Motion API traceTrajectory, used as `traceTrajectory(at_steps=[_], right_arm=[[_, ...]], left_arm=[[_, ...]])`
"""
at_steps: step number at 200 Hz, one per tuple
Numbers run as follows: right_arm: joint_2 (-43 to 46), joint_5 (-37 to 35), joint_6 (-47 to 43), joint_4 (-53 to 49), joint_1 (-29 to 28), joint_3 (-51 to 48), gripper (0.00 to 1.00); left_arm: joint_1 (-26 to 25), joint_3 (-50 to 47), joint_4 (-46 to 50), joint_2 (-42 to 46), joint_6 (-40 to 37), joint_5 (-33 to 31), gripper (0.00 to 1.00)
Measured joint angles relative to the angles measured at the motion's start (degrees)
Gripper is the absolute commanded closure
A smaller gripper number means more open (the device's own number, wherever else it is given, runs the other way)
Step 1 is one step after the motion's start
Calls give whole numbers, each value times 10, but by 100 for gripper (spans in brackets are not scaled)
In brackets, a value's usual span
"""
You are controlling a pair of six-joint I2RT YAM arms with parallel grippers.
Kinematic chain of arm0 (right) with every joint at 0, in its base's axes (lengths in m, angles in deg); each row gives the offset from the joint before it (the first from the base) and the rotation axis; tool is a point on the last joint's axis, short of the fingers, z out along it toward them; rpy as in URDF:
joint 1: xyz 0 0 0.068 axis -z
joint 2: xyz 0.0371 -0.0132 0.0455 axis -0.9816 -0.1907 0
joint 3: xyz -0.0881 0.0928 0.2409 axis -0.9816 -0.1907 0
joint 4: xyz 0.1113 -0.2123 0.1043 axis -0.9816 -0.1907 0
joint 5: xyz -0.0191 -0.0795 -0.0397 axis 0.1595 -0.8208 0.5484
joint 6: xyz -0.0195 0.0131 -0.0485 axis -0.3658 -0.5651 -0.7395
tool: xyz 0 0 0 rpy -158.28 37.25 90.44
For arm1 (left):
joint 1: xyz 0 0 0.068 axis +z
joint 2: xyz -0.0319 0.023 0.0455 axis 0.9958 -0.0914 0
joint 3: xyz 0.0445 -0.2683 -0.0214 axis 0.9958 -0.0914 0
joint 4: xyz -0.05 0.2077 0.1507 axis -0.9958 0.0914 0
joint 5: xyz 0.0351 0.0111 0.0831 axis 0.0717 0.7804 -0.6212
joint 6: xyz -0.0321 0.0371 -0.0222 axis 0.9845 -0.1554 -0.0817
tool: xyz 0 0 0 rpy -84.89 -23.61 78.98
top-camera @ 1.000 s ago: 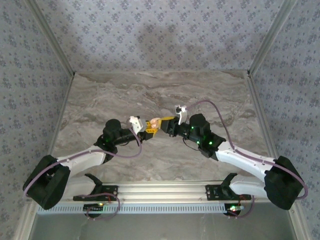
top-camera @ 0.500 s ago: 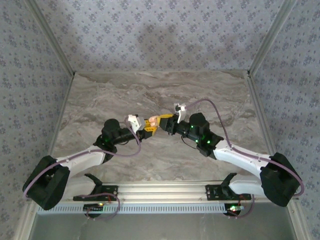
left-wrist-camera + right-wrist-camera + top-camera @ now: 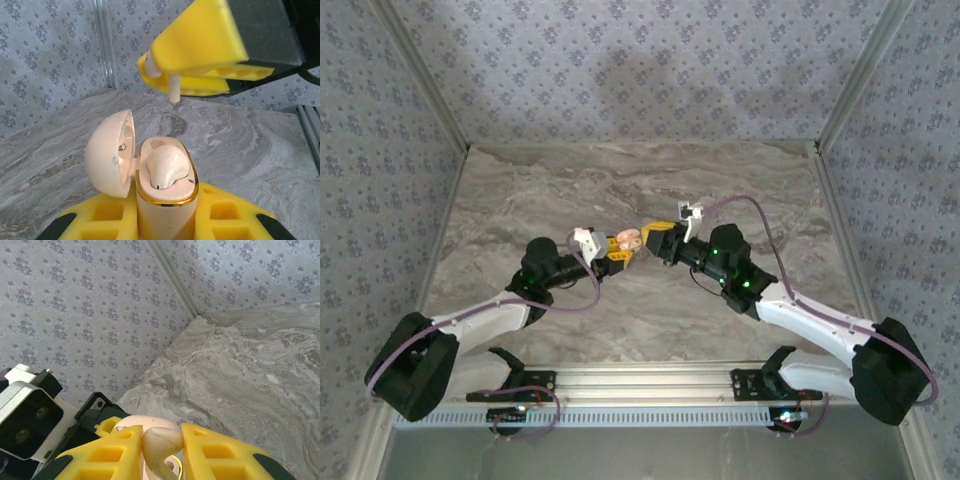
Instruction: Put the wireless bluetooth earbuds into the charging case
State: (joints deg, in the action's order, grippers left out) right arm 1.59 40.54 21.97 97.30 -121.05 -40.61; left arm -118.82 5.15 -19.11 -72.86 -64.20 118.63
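Where the grey marble-veined table (image 3: 720, 190) is seen from above, both grippers are found tip to tip at its ctr. The charging case (image 3: 165, 200), smooth, rounded, pale beige-pink w/ a gold rim, is clamped upright btwn the ribbed yellow fingers of the left gripper (image 3: 618, 250), its domed lid (image 3: 107, 152) swung open sideways. One matching pale earbud (image 3: 165, 167) is seated inside. A second earbud (image 3: 160, 442), stem down, is pinched in the near-closed right gripper (image 3: 646, 240) just above the case. That gap is made out in the left wrist view; from above, case and bud are merged into one pale spot.
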Motion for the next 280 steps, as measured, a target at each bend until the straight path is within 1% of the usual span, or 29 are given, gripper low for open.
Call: traceTrajectory(at_steps=[16, 30, 97, 117, 148, 176, 207, 280], right_arm=[[11, 4, 1, -27, 7, 0, 73], [17, 8, 4, -72, 18, 5, 73], [22, 21, 12, -381, 76, 52, 74], [3, 21, 13, -462, 94, 60, 74], [-45, 17, 24, -555, 110, 64, 74], [-100, -1, 32, -617, 112, 83, 74], [-156, -23, 48, -655, 112, 105, 73], [-216, -56, 73, -702, 107, 112, 72]], left_arm=[[0, 0, 9, 4, -5, -5, 98], [2, 0, 26, 12, -16, -11, 98], [3, 0, 76, 31, -56, -32, 98], [3, 1, 90, 31, -64, -32, 98], [3, 2, 108, 33, -75, -32, 98], [3, 4, 117, 33, -80, -32, 97], [3, 4, 121, 33, -81, -32, 97], [3, 4, 133, 41, -81, -34, 97]])
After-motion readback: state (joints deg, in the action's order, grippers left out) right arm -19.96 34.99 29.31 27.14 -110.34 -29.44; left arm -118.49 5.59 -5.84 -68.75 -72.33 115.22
